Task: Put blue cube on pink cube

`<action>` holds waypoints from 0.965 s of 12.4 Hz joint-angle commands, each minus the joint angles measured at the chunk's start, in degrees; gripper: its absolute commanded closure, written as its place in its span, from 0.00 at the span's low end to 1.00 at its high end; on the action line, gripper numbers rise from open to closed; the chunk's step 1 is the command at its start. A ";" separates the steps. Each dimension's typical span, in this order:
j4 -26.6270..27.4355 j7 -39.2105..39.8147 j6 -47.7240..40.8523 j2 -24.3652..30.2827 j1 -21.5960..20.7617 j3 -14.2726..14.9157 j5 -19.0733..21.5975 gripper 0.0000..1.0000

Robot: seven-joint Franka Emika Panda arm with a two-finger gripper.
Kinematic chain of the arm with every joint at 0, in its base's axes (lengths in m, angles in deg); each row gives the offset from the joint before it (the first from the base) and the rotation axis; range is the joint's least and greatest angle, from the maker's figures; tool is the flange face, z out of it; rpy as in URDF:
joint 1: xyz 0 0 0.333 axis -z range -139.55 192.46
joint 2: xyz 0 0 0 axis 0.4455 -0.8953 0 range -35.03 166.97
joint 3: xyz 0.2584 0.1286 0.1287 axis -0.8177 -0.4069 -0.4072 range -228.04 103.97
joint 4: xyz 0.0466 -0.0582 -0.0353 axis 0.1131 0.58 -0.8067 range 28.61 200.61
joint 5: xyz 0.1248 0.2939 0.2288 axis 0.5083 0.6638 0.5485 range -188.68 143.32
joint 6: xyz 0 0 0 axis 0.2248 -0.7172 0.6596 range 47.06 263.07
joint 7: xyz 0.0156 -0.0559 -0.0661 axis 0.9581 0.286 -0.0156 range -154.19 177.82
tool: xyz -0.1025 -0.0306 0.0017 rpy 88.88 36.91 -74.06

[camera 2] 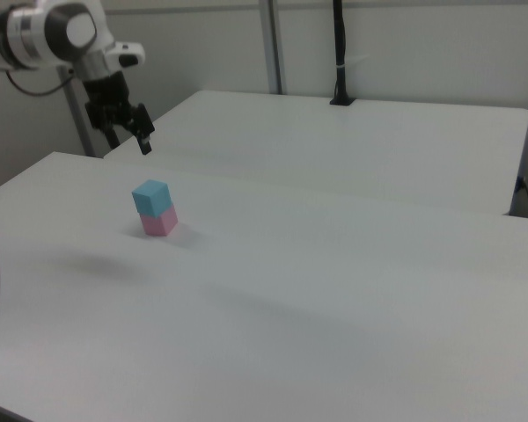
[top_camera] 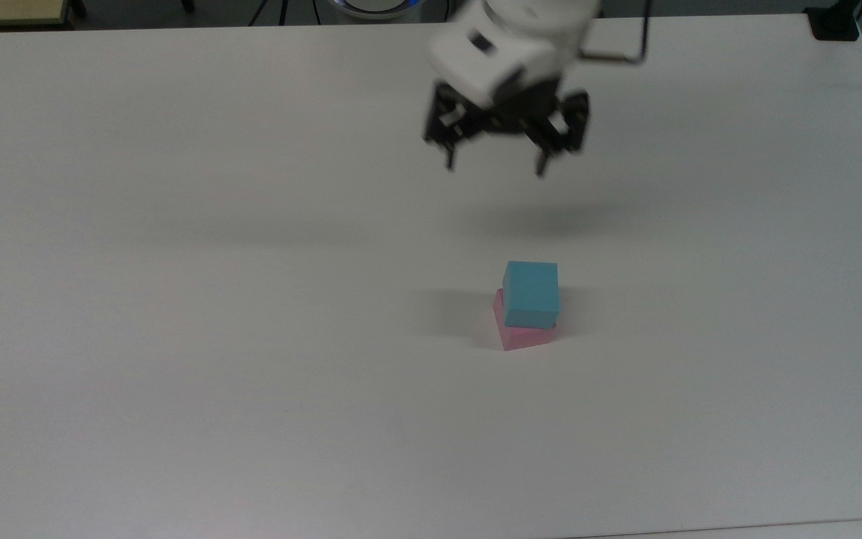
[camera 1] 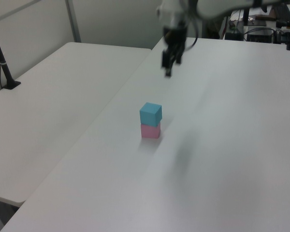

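Note:
The blue cube [top_camera: 531, 293] rests on top of the pink cube [top_camera: 524, 335], turned slightly against it; the stack stands on the white table [top_camera: 176, 299]. The same stack appears as blue cube [camera 1: 150, 113] over pink cube [camera 1: 150, 131] in the left view, and as blue cube [camera 2: 151, 197] over pink cube [camera 2: 159, 221] in the right view. My gripper [top_camera: 496, 163] hangs high above the table, well away from the stack toward the top view's upper edge, open and holding nothing. It also shows, raised, as the gripper [camera 1: 168, 65] and the gripper [camera 2: 128, 141].
A second white table [camera 1: 63, 87] adjoins on the left view's left, carrying a black post [camera 1: 1, 58]. A black post [camera 2: 339, 53] stands at the far table's back in the right view. A black block [top_camera: 835, 22] sits at the top view's upper right corner.

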 commanded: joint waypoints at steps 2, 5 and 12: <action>13.77 2.01 -3.81 15.71 13.63 -8.35 -0.37 0.00; 19.68 8.33 -4.34 20.74 17.17 -8.11 0.07 0.00; 19.07 10.81 -3.37 20.13 17.09 -3.10 1.99 0.00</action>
